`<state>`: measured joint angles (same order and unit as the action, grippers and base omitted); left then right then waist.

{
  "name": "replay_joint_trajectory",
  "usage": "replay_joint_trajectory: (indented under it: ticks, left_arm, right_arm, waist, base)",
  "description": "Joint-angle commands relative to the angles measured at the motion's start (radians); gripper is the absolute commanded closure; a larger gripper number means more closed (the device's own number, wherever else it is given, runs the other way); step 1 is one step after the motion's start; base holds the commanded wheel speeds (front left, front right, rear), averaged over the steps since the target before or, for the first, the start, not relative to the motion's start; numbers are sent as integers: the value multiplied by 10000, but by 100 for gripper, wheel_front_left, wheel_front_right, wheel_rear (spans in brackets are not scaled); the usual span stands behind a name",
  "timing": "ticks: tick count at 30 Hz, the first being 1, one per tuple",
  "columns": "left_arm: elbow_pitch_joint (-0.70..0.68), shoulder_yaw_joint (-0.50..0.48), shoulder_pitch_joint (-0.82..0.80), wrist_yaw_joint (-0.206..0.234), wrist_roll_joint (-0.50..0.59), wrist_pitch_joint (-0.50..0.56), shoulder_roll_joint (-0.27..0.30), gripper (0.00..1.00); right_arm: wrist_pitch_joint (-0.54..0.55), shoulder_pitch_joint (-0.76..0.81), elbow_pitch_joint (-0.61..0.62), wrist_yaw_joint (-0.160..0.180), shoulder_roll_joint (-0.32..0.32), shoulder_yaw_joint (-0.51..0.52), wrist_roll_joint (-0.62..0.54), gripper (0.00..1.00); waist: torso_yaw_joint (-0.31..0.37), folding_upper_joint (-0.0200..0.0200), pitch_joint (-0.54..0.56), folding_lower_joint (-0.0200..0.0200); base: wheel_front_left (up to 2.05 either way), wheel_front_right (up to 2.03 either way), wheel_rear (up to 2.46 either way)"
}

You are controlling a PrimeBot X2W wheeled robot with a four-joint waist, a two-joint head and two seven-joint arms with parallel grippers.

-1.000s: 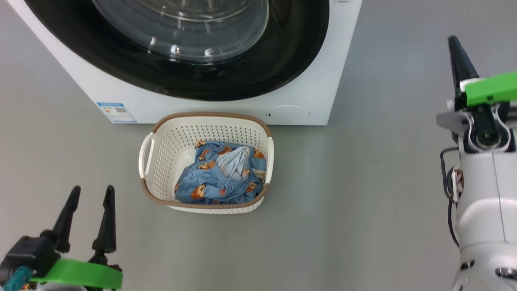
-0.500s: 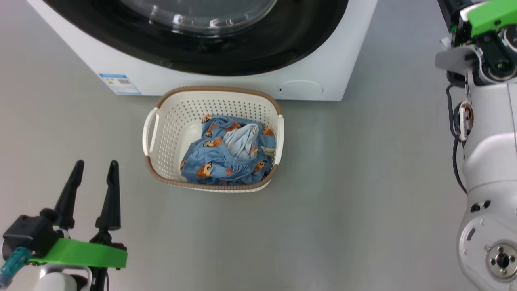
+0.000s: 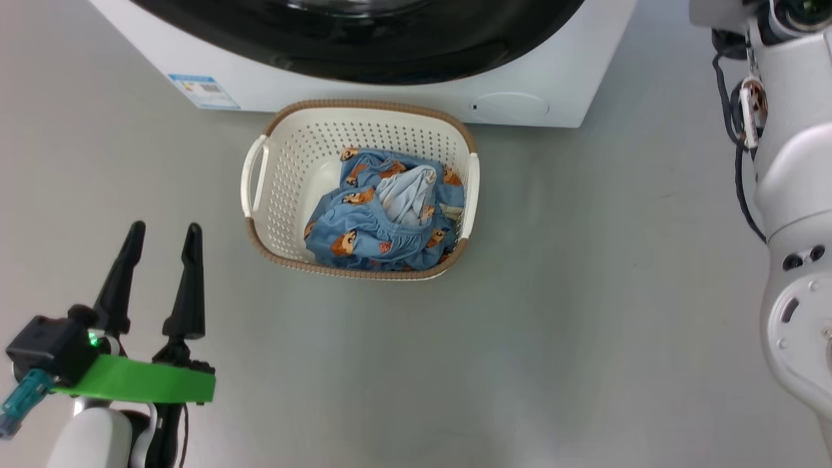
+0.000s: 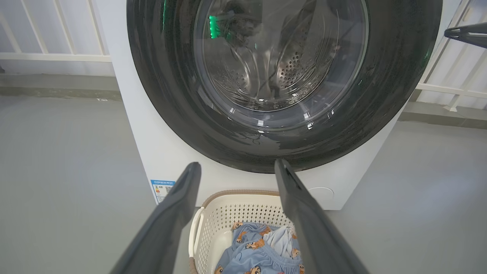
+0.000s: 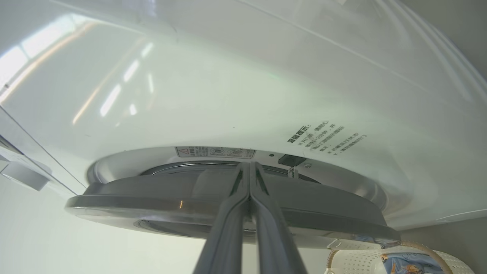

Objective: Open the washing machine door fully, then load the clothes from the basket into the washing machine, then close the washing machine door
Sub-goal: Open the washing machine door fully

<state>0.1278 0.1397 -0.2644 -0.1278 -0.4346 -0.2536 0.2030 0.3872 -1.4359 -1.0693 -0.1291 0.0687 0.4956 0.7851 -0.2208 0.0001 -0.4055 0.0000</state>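
Looking down from the head, the whole picture has slid since a second ago, so the camera has moved, not the things. The basket (image 3: 370,103) sits on the smooth grey floor (image 3: 585,325), at 6 o'clock of the washing machine (image 3: 390,91), right up by its white front. The clothes (image 3: 383,221) lie inside the basket, bunched to its 4 o'clock side. The washing machine door (image 3: 364,39) shows as a black curve at 12 o'clock. The left gripper (image 3: 165,227) waits at 7 o'clock from the basket, well apart from it, fingers spread wide and holding nothing. At 3 o'clock the pale right arm (image 3: 793,195) now reaches further toward the machine. A second ago its dark finger was in this view.

From the left wrist, the door looks nearly flat on the machine, and the steel drum (image 4: 281,68) shines through the glass. The right gripper (image 4: 449,33) pokes in at 2 o'clock of the door. White railings (image 4: 57,57) stand behind.

From the right wrist, its two fingers are pressed tight together, pinching nothing. Their tips point at the door's grey edge. I cannot tell if they touch it. The door seems to stand a little off the front. I think this arm is getting ready to swing the door open, so step one is not done yet.
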Motion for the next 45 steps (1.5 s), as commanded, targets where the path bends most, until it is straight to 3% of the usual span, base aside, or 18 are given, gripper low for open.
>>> replay_joint_trajectory:
  ticks: [1,12,22,39,45]
  left_arm:
    - [-266,-307,-297,-29,-88,-82,277,0]
    - [-309,-179,-657,-29,-337,-82,226,0]
    - [-322,-73,-800,-29,-454,-82,158,0]
    - [-385,-172,-789,-29,-428,-82,137,0]
    - [-421,-168,-799,-29,-459,-82,153,0]
  right_arm:
    - [-104,-548,76,-16,-185,-146,-116,100]
    - [-938,-1948,-1405,-16,-185,-425,-453,100]
    - [-1319,-2397,-1996,-16,-185,-671,-447,100]
    - [458,-2155,-2152,-16,-185,-1309,29,100]
    - [1518,-1962,-1654,-16,-185,-1808,820,100]
  waist:
    - [-123,-1,-188,0]
    - [-369,-1,-787,0]
    - [-456,-1,-937,0]
    - [-410,-1,-821,0]
    - [-393,-1,-803,0]
  base:
    - [0,0,0]
    - [0,0,0]
    - [0,0,0]
    - [0,0,0]
    - [0,0,0]
